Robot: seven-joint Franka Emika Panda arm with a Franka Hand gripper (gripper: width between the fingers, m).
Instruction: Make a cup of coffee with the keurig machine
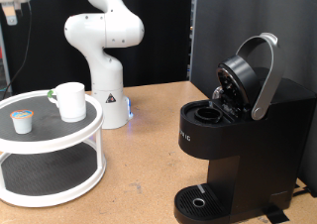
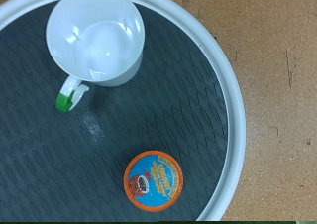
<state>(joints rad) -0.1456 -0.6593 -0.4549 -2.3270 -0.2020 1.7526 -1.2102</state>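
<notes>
Pod (image 2: pixel 154 180) and cup (image 2: pixel 96 36) sit apart on the tray (image 2: pixel 230 105) straight beneath my wrist camera; pincer out of its frame, state unknown.

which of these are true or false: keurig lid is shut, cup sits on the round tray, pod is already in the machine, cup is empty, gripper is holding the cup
1. The keurig machine has its lid shut. False: the lid is raised, and the pod chamber is open.
2. The cup sits on the top tier of the round tray. True.
3. The pod is in the machine. False: it lies on the tray beside the cup.
4. The cup is empty. True: the wrist view shows a bare white inside.
5. The gripper holds the cup. False: it is clear of the cup.
</notes>
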